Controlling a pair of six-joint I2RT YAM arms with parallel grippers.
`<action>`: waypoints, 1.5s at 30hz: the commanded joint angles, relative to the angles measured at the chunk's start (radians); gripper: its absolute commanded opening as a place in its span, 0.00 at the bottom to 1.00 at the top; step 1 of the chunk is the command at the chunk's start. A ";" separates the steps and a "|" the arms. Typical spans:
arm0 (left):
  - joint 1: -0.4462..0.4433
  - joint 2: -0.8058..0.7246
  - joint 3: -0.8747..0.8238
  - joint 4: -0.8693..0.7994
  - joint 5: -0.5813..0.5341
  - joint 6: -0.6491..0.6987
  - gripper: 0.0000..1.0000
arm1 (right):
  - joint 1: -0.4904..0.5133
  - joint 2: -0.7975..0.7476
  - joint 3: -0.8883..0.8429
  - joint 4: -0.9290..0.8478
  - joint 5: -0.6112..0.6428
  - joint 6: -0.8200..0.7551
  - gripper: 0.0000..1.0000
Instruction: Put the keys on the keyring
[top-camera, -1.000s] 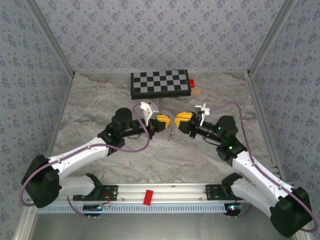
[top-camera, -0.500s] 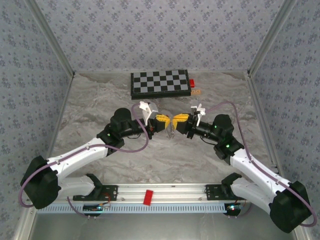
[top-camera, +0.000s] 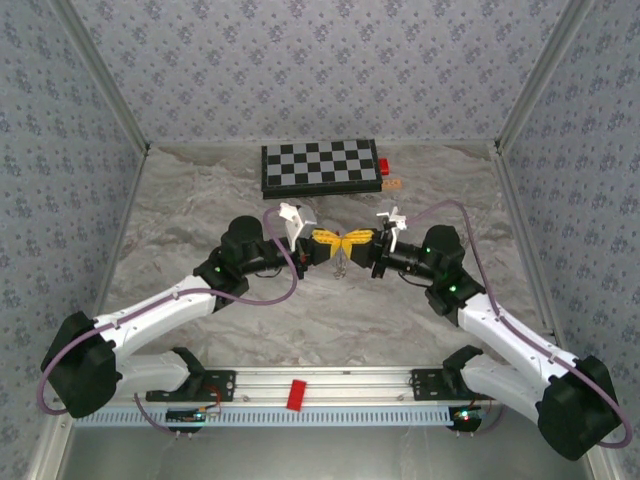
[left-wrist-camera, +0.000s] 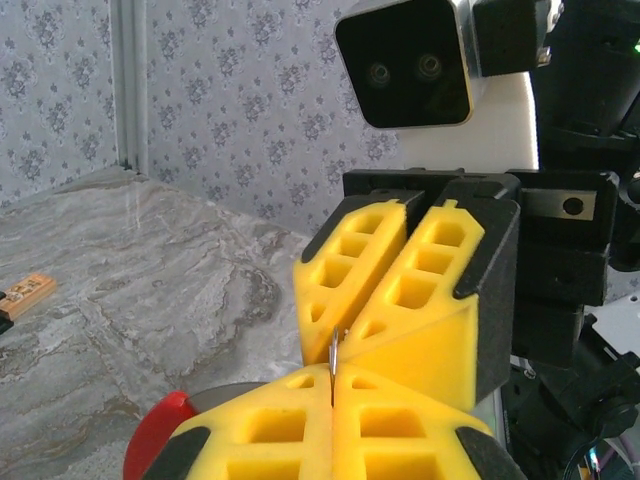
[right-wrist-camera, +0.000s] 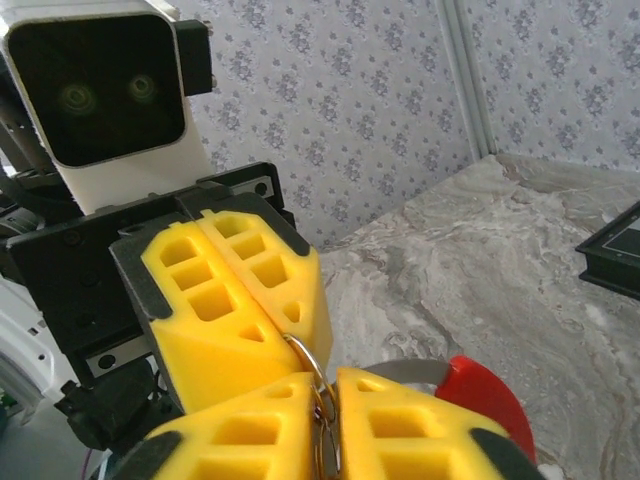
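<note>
Grey keyring (right-wrist-camera: 425, 372) half-hidden, left end effector (left-wrist-camera: 332, 388), right end effector (right-wrist-camera: 326, 390) gripping

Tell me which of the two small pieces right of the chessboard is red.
The small red block beside the black-and-white chessboard's right edge. The other, a flat tan-orange piece, lies nearer the arms, off the board's corner.

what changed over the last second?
The right gripper moved left until its fingertips met those of the left gripper, and its jaws narrowed onto the keyring held between them. The left gripper stayed shut on the keyring with its arm in place. The chessboard did not move.
</note>
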 joint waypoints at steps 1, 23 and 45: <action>-0.007 0.004 0.053 0.017 0.032 -0.010 0.00 | 0.006 -0.002 0.047 -0.008 -0.049 -0.026 0.04; 0.029 -0.042 0.123 -0.324 -0.022 0.124 0.23 | 0.020 -0.031 0.154 -0.519 0.058 -0.441 0.00; 0.030 -0.024 0.141 -0.485 0.029 0.289 0.35 | 0.051 0.187 0.453 -0.970 -0.014 -0.697 0.00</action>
